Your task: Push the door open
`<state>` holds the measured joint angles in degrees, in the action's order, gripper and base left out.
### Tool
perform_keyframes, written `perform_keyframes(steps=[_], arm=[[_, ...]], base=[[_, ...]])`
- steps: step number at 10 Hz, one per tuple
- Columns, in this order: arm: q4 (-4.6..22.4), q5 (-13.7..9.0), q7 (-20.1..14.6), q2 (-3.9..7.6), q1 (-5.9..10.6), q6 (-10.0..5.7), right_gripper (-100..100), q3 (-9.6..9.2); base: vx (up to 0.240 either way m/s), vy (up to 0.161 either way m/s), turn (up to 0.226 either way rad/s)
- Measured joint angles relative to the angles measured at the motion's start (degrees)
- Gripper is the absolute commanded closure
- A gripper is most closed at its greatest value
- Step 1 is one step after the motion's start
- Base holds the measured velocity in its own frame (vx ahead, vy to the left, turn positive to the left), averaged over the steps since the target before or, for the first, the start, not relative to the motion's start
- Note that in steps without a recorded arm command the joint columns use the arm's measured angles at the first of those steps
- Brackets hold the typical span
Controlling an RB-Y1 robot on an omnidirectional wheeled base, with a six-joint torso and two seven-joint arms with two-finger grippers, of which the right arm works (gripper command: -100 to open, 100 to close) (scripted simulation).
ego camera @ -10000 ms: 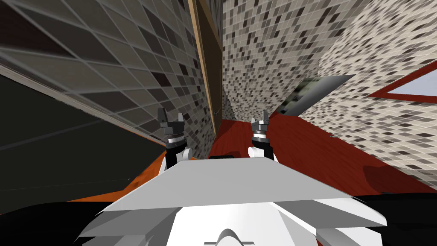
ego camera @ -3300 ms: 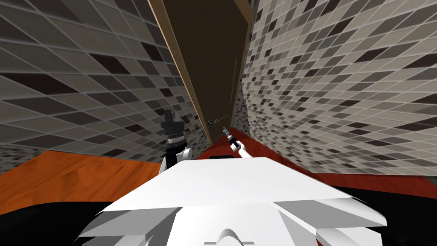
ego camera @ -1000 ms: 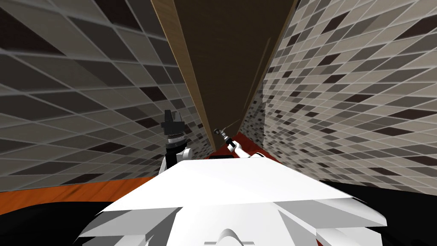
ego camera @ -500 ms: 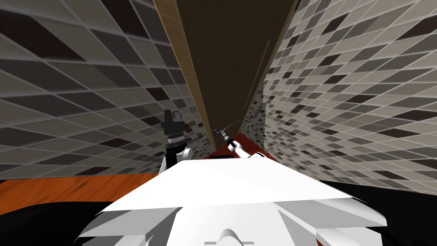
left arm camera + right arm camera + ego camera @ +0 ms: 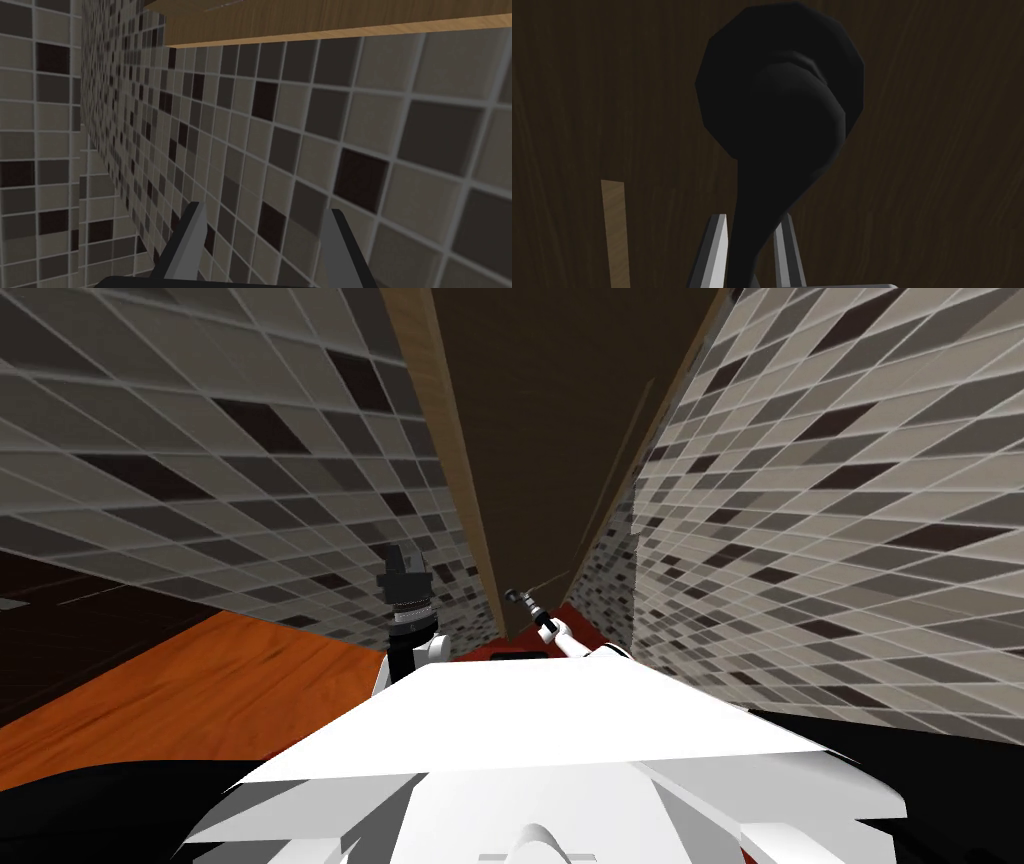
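The dark door (image 5: pixel 560 408) stands as a flat plane straight ahead of the right end effector (image 5: pixel 752 217). Its fingers stand on either side of the black handle (image 5: pixel 779 100), with a gap left between them and it. The right tiled wall (image 5: pixel 850 538) crowds in close, leaving a narrow strip of red floor (image 5: pixel 568 618) at the door's foot. The pale door frame (image 5: pixel 435 418) and the left tiled wall (image 5: pixel 300 125) rise near the spread fingers of the left end effector (image 5: pixel 267 209). Further left lies open orange floor (image 5: pixel 200 688).
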<state>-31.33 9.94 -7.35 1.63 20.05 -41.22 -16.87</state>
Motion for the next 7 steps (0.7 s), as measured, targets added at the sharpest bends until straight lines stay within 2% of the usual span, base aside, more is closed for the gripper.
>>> perform_keyframes(steps=[1,2,3,5,6,7], arm=[[-1.48,-0.19,0.19,0.31,-0.92,0.66,100,-0.21],[-2.18,-0.13,0.16,0.39,-1.35,1.15,100,-0.51],[-2.19,-0.81,0.22,1.09,-1.39,0.99,100,-0.43],[-2.60,-2.41,0.99,1.57,-0.99,1.54,100,-0.34],[-5.61,-2.95,1.05,2.34,-2.59,2.74,100,-0.90],[-5.14,-3.31,1.29,2.28,-2.46,2.56,100,-0.95]], base=[[-0.027,-0.035,-0.013],[-0.055,-0.059,0.251],[-0.093,-0.157,0.295],[-0.083,-0.193,0.318],[-0.070,-0.115,0.095],[-0.108,-0.117,0.268]])
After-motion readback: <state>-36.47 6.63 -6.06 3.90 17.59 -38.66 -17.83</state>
